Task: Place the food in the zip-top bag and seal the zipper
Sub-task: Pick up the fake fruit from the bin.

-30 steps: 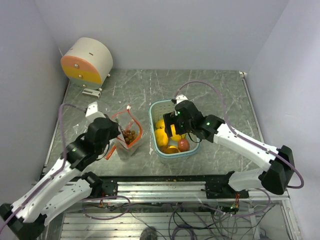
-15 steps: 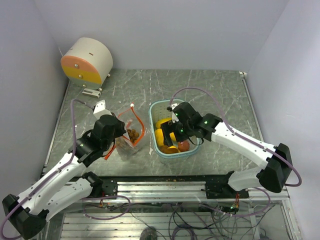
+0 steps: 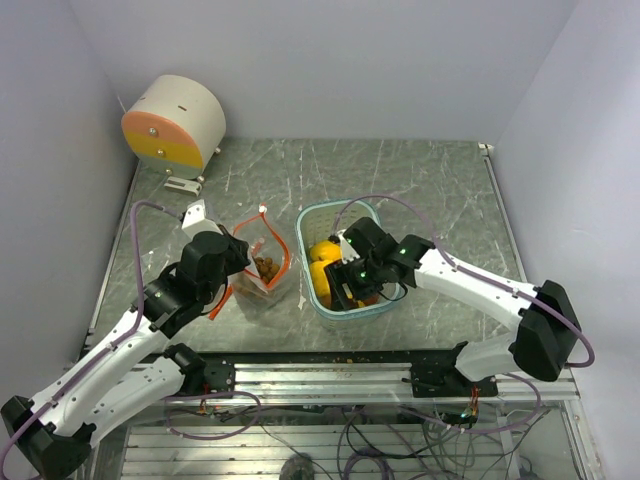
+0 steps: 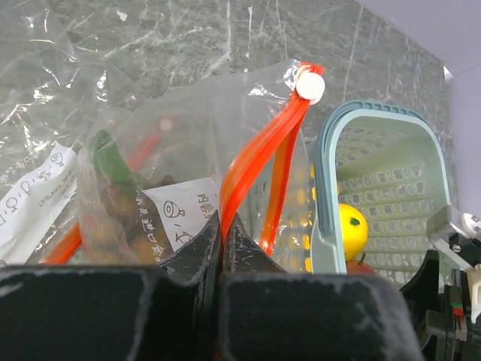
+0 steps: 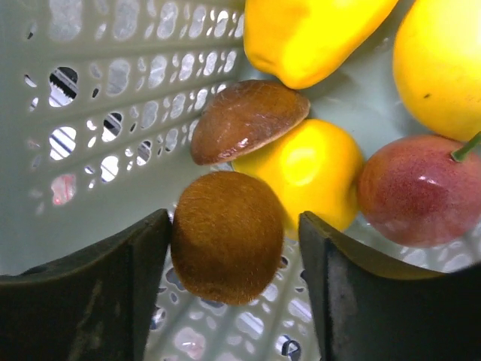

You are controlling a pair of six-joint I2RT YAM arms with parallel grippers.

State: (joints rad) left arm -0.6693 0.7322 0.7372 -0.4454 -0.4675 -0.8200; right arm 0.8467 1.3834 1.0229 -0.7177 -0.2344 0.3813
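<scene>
My left gripper (image 4: 224, 226) is shut on the orange-red zipper rim of the clear zip-top bag (image 4: 188, 150) and holds its mouth up. The bag (image 3: 262, 268) stands left of the teal basket (image 3: 305, 218), with small brown fruits (image 3: 264, 266) inside. My right gripper (image 5: 237, 248) is down in the basket, open around a fuzzy brown fruit (image 5: 228, 237). Its left finger touches the fruit and its right finger stands apart. Yellow-orange fruits (image 5: 308, 169) and a reddish fruit (image 5: 413, 188) lie just beyond. In the top view the right gripper (image 3: 350, 285) covers the basket's near part.
A smooth brown piece (image 5: 244, 120) rests on the yellow fruit. The basket wall (image 5: 90, 113) is close on the right gripper's left. A round white and orange device (image 3: 175, 122) stands at the back left. The basket rim (image 4: 331, 150) is right beside the bag.
My right gripper has moved toward the near end of the basket and gone down among the fruit. My left gripper has shifted a little with the bag's rim.
</scene>
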